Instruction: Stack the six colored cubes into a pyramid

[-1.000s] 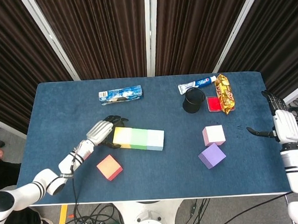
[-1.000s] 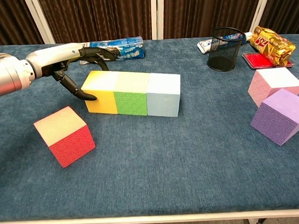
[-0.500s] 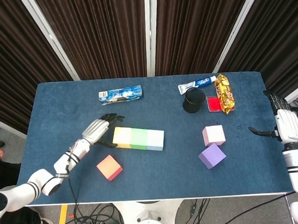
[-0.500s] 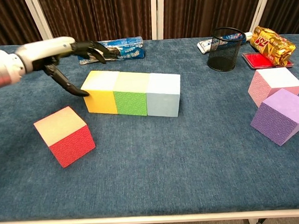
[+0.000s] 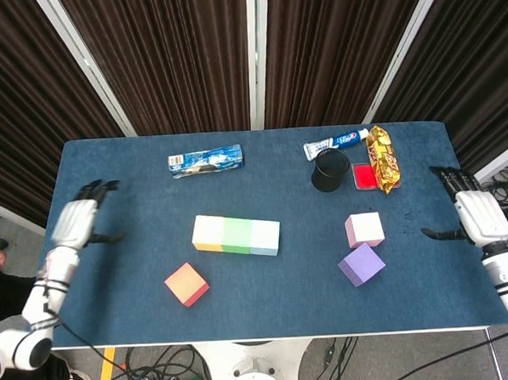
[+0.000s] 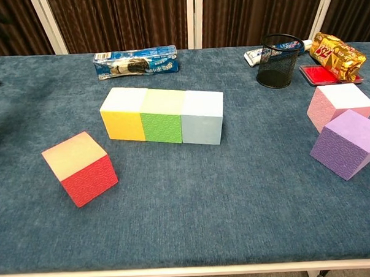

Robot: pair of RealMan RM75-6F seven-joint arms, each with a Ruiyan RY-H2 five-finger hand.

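Observation:
A yellow cube (image 5: 208,232) (image 6: 125,113), a green cube (image 5: 236,235) (image 6: 162,117) and a light blue cube (image 5: 264,237) (image 6: 202,117) stand touching in a row mid-table. The red cube (image 5: 186,284) (image 6: 80,168) lies alone in front of them, to the left. The pink cube (image 5: 364,229) (image 6: 340,105) and the purple cube (image 5: 361,263) (image 6: 346,143) sit close together on the right. My left hand (image 5: 75,221) hovers open over the table's left edge, far from the cubes. My right hand (image 5: 471,213) is open over the right edge. The chest view shows neither hand clearly.
At the back lie a blue cookie packet (image 5: 205,159) (image 6: 135,61), a white tube (image 5: 336,141), a black mesh cup (image 5: 330,170) (image 6: 277,60), a flat red thing (image 5: 364,176) and a gold snack bag (image 5: 383,158) (image 6: 336,49).
My left hand has let go of the yellow cube's end and swung far out to the left edge of the table. The right hand has shifted slightly. No cube has moved.

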